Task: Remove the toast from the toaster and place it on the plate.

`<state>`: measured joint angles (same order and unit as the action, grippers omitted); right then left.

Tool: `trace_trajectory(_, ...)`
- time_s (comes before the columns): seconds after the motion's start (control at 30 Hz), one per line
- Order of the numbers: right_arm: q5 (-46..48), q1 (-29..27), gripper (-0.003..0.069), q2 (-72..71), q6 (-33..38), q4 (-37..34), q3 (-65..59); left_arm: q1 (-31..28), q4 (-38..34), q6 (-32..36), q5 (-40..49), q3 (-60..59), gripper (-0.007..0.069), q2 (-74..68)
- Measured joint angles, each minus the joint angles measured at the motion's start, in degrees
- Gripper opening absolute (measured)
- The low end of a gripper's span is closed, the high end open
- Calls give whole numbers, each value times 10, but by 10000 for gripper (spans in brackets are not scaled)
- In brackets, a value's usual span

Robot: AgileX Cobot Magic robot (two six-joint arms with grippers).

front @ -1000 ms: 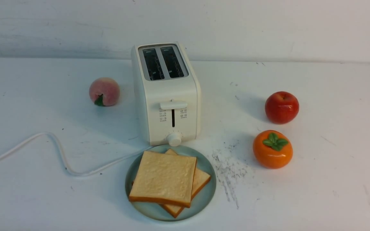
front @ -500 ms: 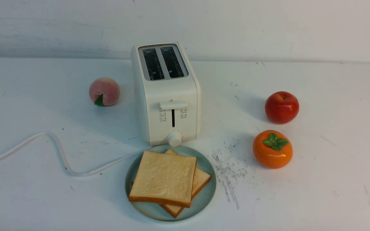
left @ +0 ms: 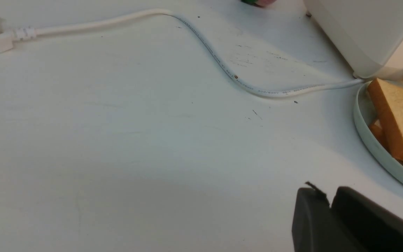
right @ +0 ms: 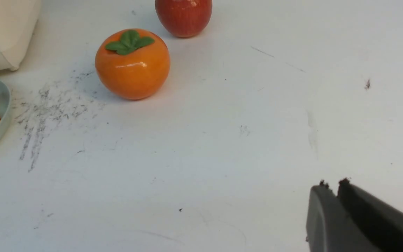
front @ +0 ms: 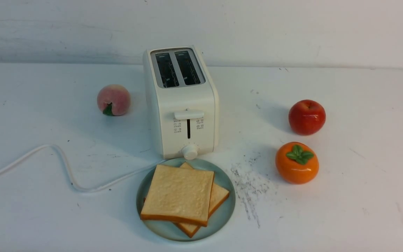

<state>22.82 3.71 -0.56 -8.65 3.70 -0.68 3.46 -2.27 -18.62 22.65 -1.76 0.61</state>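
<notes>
Already two slices of toast (front: 178, 194) are being carried by the plate (front: 222, 213), stacked and overlapping, just in front of the toaster (front: 182, 105), whose two slots are being shown dark and unfilled. Nothing is being gripped by the left tool (left: 329, 201), its fingers being held nearly together above the bench (front: 362, 157) beside the plate. Likewise the right tool (right: 336, 190) is being held closed, well apart from the persimmon (front: 296, 162) and apple (front: 306, 117).
</notes>
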Motion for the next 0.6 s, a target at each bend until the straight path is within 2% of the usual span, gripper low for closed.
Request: trace_trajectory(0.6,0,0,52,0,0,0,0,0,0,0,0,0,89,0)
